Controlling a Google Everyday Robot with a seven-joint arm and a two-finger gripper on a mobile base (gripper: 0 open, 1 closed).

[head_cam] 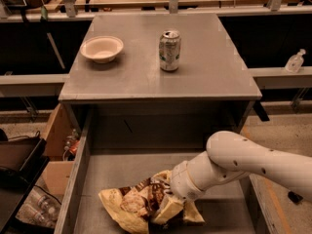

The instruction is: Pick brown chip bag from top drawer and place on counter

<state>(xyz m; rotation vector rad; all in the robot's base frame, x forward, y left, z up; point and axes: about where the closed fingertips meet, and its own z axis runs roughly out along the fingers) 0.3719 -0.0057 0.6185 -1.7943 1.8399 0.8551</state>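
Camera view hides the tool (173, 203) behind the wrist of the white arm (253, 162) at lower centre, right against the brown chip bag (139, 206). It is shut, but whether it is gripping the bag I cannot tell. The bag lies crumpled on the floor of the top drawer (73, 189), its lower edge seemingly cut off by the frame. On the bench (136, 77) above, a bowl (102, 48) and a soda can (169, 50) stand apart.

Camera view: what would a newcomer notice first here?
A white arm reaches in from the right, its gripper down on the crumpled brown chip bag at the front of the open top drawer. Behind, on the grey counter, a silver can stands near the middle with a pale bowl to its left.
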